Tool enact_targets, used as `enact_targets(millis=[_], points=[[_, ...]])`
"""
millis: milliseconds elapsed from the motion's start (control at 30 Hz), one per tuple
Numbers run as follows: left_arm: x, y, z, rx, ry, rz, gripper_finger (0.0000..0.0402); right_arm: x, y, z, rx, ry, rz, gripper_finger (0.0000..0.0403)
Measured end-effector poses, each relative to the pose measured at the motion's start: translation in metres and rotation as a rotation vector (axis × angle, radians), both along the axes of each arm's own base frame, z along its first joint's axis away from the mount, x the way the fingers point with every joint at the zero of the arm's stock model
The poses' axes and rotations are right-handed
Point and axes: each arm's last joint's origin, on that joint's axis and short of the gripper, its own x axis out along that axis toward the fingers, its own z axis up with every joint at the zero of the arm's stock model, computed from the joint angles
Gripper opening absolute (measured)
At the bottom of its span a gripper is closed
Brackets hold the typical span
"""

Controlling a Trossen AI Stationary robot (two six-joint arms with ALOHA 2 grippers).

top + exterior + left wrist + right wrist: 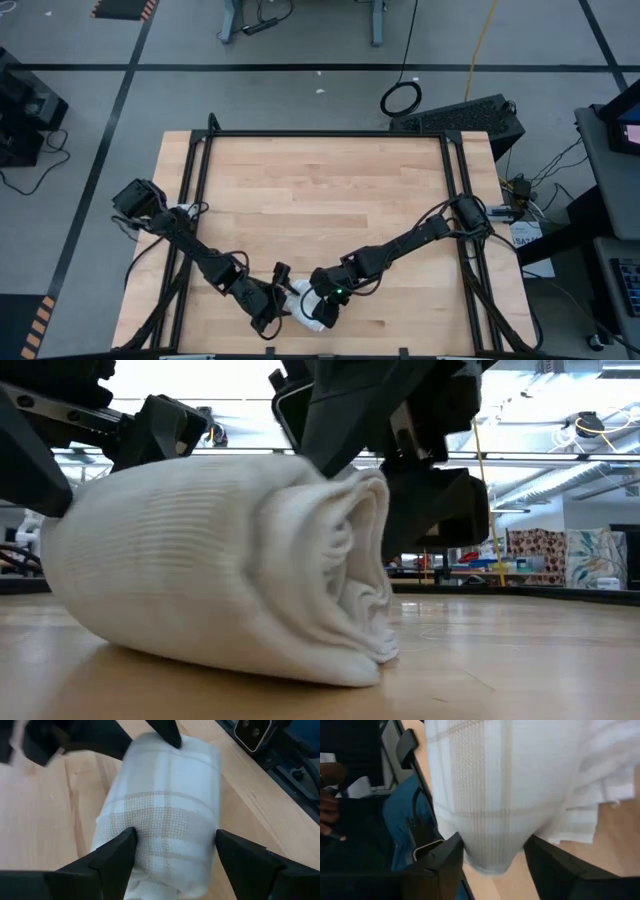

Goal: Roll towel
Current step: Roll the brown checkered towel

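We see the towel (pixel 306 307) lying rolled into a fat bundle near the table's (pixel 320 190) front edge. Our left gripper (pixel 172 852) straddles one end with fingers spread, not pinching. Our right gripper (pixel 492 860) straddles the roll too, fingers parted beside the cloth.
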Motion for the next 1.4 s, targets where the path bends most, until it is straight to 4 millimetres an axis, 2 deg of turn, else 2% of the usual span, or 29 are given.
enact_targets(millis=[300, 467, 633, 767, 933, 1033, 1167, 1267, 1400], points=[[0.009, 0.011, 0.000, -0.082, 0.044, 0.020, 0.0276, -0.016, 0.001, 0.024, -0.070, 0.017, -0.028, 0.0239], [0.016, 0.020, 0.001, -0.134, 0.049, 0.029, 0.0276, -0.024, 0.008, 0.037, -0.201, -0.085, 0.010, 0.0240], [0.021, 0.025, 0.002, -0.168, 0.049, 0.031, 0.0276, -0.035, 0.030, 0.041, -0.422, -0.226, 0.017, 0.0227], [0.021, 0.026, 0.002, -0.170, 0.049, 0.031, 0.0276, -0.042, 0.054, 0.043, -0.617, -0.399, -0.098, 0.0204], [0.023, 0.024, 0.004, -0.184, 0.055, 0.018, 0.0276, -0.044, 0.082, 0.035, -0.783, -0.593, -0.228, 0.0163], [0.023, 0.024, 0.004, -0.186, 0.054, 0.017, 0.0276, -0.038, 0.091, 0.018, -0.817, -0.647, -0.285, 0.0124], [0.023, 0.024, 0.004, -0.185, 0.054, 0.016, 0.0276, -0.027, 0.093, -0.016, -0.833, -0.647, -0.328, 0.0064], [0.023, 0.024, 0.004, -0.187, 0.057, 0.010, 0.0276, -0.026, 0.093, -0.030, -0.851, -0.639, -0.399, 0.0022], [0.023, 0.024, 0.004, -0.188, 0.060, 0.007, 0.0276, -0.025, 0.095, -0.044, -0.837, -0.628, -0.454, 0.0006]])
